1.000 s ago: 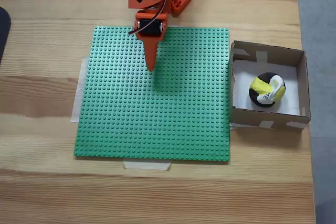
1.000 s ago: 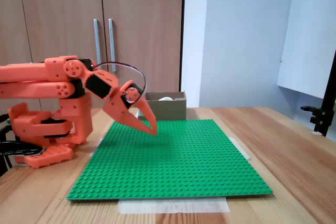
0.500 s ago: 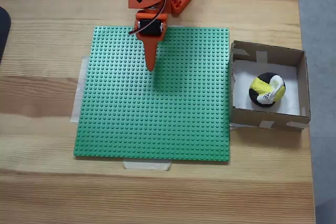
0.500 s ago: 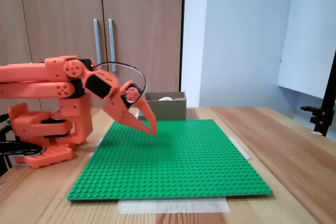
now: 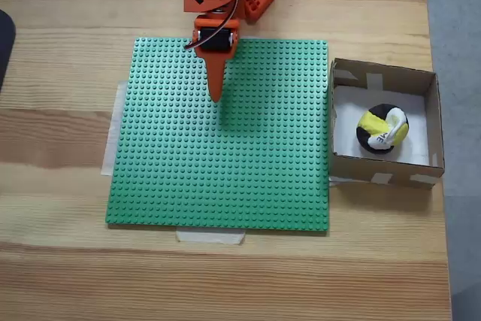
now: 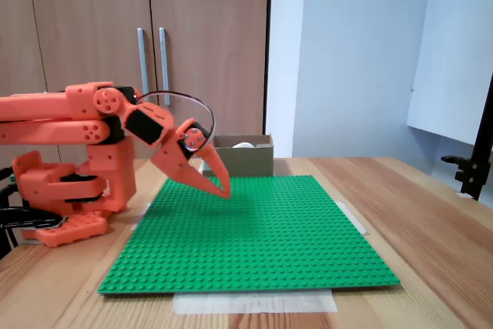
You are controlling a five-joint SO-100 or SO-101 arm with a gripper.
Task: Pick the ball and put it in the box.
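Ball delivered, arm parked.
The ball (image 5: 382, 128) lies inside the box (image 5: 422, 119), well right of the closed, empty gripper (image 5: 216, 97) above the green baseplate (image 5: 225, 171).

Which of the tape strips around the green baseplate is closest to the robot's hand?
The strip on the left edge of the green baseplate in the top-down fixed view. It lies nearer the hand than the short strip at the bottom edge.
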